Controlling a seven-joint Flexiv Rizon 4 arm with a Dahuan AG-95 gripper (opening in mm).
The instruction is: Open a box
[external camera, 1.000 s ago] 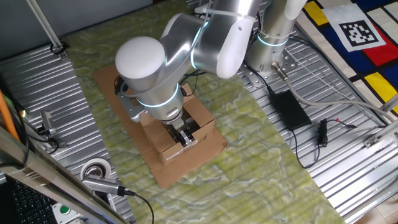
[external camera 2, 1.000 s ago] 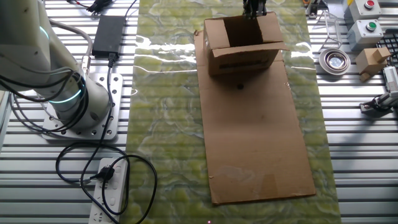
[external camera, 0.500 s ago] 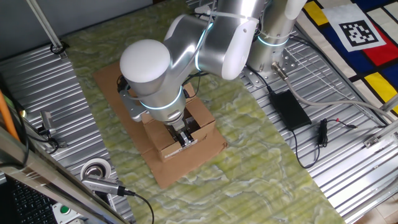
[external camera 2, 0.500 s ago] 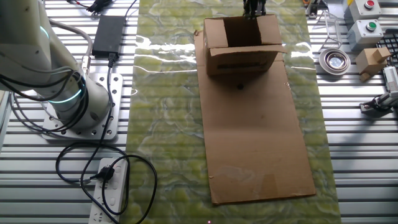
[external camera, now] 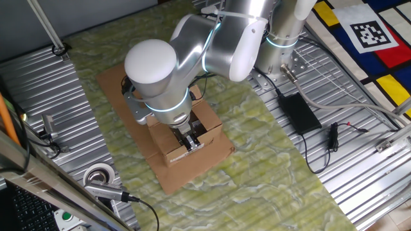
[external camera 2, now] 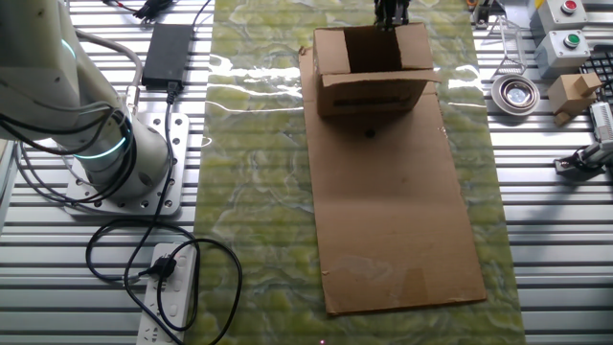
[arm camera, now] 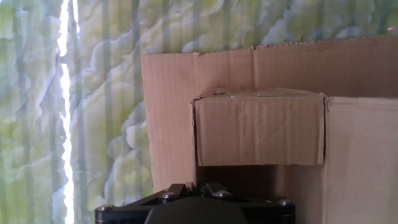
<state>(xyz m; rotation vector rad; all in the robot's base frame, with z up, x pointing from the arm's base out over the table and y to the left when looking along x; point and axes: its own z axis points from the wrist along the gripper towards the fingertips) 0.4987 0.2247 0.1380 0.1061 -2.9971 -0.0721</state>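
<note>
- The box [external camera 2: 372,72] stands on a flat cardboard sheet [external camera 2: 397,220], at the end of that sheet nearest the table edge that carries a tape roll [external camera 2: 517,92]; the sheet lies on a green patterned mat [external camera 2: 259,192].
- In the other fixed view the box interior shows dark and uncovered from above; one flap [external camera 2: 375,80] hangs folded outward over the side wall facing that camera, so this flap counts as opened.
- The hand view shows another flap [arm camera: 258,127] lying flat and turned inward, with the cardboard sheet beyond it.
- The end effector [external camera: 191,140] sits at the box rim on the tape-roll side; its fingers appear close together, but whether they pinch a flap or are merely closed cannot be told.
- Judgement: the task is well advanced, since the top is largely open. What remains, if anything, is pressing the rim-side flap fully outward and withdrawing the arm [external camera: 192,58].
</note>
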